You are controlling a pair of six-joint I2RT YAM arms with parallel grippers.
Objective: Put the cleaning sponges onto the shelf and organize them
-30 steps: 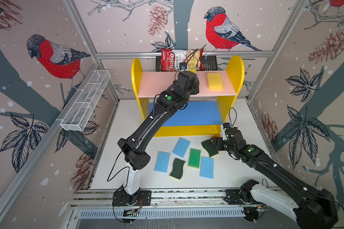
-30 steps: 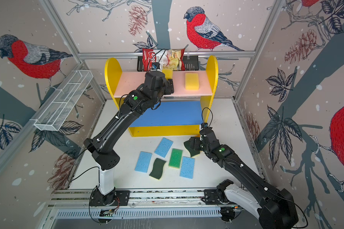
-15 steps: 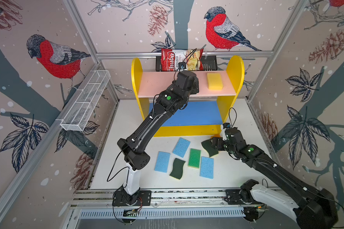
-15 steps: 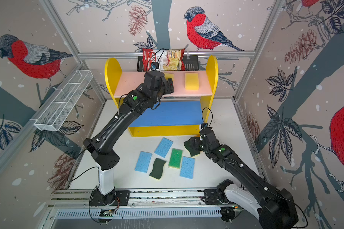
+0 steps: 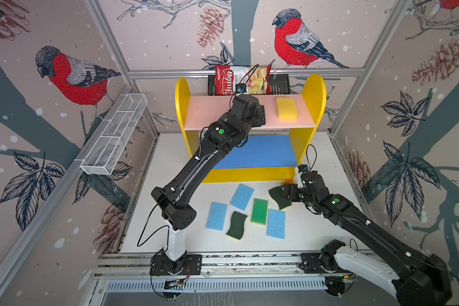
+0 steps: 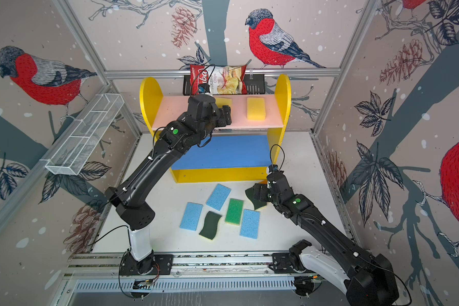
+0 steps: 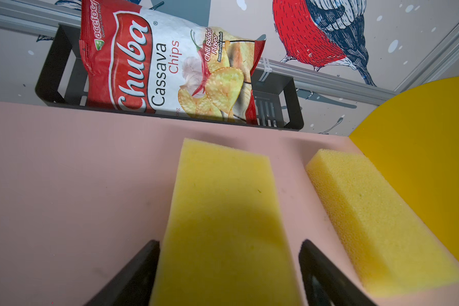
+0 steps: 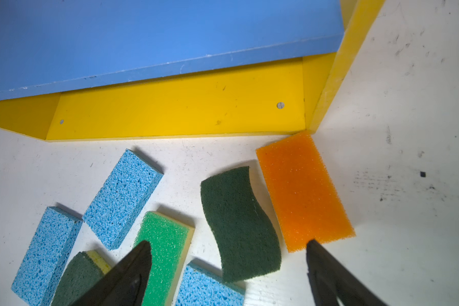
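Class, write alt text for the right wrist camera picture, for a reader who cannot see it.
The open right gripper hovers above a dark-green wavy sponge on the white table, an orange sponge beside it, near the yellow shelf.

On the shelf (image 5: 313, 95), I see the pink top board (image 7: 64, 172) carrying one yellow sponge (image 7: 223, 212) flat between the spread jaws of my left gripper (image 7: 229, 241). A second yellow sponge (image 7: 376, 217) lies just outside them, apart from the first. The white bench (image 8: 408, 106) ahead of my right gripper (image 8: 229, 241) bears a dark-green wavy sponge (image 8: 239, 225), an orange sponge (image 8: 305, 190) by one jaw, a bright green sponge (image 8: 164, 246) by the other, three light blue sponges (image 8: 122, 198) (image 8: 43, 251) (image 8: 204, 288) and another wavy sponge (image 8: 77, 275).
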